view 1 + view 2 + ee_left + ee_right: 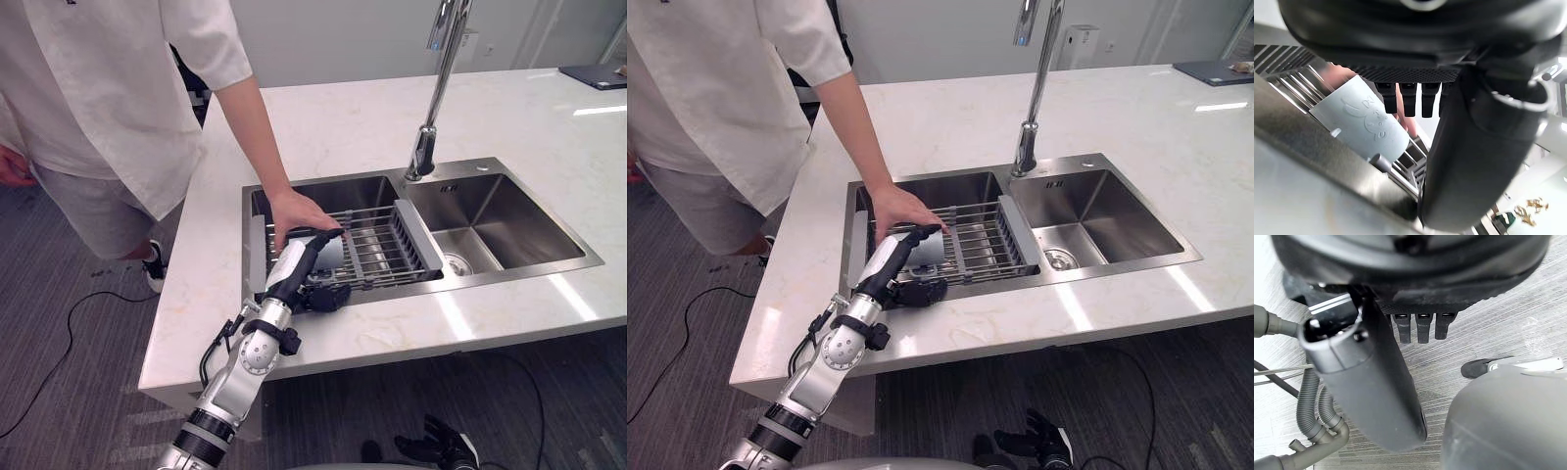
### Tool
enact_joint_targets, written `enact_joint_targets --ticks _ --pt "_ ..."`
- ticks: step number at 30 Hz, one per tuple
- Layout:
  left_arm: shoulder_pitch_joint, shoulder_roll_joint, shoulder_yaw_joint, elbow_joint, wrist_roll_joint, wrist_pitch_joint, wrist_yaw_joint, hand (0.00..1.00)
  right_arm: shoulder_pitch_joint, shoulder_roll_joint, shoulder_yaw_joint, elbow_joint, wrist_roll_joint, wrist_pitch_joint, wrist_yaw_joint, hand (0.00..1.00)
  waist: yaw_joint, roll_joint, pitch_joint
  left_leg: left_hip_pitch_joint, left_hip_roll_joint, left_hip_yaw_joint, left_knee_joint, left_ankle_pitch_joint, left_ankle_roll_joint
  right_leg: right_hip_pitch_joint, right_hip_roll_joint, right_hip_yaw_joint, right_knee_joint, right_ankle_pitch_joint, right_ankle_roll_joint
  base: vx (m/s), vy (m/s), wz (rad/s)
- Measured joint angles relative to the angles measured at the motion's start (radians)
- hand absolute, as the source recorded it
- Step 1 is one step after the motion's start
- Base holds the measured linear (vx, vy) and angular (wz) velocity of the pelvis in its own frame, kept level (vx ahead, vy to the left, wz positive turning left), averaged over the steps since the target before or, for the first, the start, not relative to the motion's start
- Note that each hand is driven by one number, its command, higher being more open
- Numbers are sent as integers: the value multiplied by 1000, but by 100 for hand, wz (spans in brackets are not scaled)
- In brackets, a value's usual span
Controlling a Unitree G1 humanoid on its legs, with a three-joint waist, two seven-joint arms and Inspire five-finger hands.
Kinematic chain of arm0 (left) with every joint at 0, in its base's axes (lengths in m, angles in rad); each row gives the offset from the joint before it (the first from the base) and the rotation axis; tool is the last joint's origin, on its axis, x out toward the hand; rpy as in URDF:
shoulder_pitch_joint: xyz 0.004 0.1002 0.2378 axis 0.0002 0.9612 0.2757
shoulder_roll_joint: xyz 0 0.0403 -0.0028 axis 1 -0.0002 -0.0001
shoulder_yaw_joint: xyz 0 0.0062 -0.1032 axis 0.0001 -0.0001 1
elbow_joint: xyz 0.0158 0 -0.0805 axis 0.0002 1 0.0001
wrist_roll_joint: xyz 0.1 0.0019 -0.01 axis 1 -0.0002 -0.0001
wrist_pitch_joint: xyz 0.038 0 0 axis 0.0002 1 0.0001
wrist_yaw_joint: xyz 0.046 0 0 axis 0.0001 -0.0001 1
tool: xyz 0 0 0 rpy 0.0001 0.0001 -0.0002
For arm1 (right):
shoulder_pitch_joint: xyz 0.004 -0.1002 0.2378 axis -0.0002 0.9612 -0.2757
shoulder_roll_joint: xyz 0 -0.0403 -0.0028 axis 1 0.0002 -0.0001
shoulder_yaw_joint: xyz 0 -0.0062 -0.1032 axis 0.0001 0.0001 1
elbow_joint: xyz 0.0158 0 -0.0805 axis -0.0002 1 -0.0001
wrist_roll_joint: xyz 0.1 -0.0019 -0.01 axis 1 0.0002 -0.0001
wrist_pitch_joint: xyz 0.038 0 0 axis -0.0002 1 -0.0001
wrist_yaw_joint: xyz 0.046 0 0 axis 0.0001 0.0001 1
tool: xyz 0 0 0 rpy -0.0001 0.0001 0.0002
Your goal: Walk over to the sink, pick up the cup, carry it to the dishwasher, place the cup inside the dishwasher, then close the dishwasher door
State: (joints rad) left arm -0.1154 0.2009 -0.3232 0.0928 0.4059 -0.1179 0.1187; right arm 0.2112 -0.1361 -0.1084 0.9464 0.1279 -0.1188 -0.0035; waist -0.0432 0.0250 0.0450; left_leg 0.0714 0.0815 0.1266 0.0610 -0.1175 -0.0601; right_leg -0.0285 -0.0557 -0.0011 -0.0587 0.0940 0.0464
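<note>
The cup lies on its side across the wire rack that spans the left basin of the sink, which is set into the pale stone surface. A person's hand rests on the rack right at the cup, which crowds the reach. The left hand hangs at the sink's near edge just short of the cup, fingers relaxed and holding nothing. The right hand dangles low over the floor, likewise slack and empty.

Going by its matte, pale blue-grey wall with a raised pattern, the cup looks like light plastic or silicone (not glass, so a drop should not shatter it). It probably weighs little and may give under a squeeze, and being round it could roll along the bars if nudged. The best hold seems to be around the middle of the body, thumb on one side and fingers opposite, closing gently
</note>
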Motion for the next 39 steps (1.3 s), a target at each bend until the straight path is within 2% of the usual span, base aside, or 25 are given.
enact_joint_targets --ticks 11,15,28,39 --pt "0 -7 114 0 6 11 129 90 -4 7 -1 17 0 -1 -12 90 -1 -7 5 16 -1 -12 -22 6 1 22 1 -12 -25 9 6 22 6 2" --pt "0 -4 125 0 5 18 157 90 -5 7 0 17 0 -1 -18 90 0 -8 5 16 -1 -22 -21 6 2 26 1 -21 -26 9 6 -24 -1 7" --pt "-12 24 122 41 67 41 129 90 -4 6 9 19 -1 -1 -18 90 -27 -9 7 13 1 -27 -25 7 1 23 2 -25 -27 8 6 -21 -5 0" --pt "-41 35 119 63 67 47 114 90 -4 6 9 21 -1 -2 -18 90 -32 -13 28 14 1 -26 -23 7 1 24 2 -24 -27 8 6 0 0 0"
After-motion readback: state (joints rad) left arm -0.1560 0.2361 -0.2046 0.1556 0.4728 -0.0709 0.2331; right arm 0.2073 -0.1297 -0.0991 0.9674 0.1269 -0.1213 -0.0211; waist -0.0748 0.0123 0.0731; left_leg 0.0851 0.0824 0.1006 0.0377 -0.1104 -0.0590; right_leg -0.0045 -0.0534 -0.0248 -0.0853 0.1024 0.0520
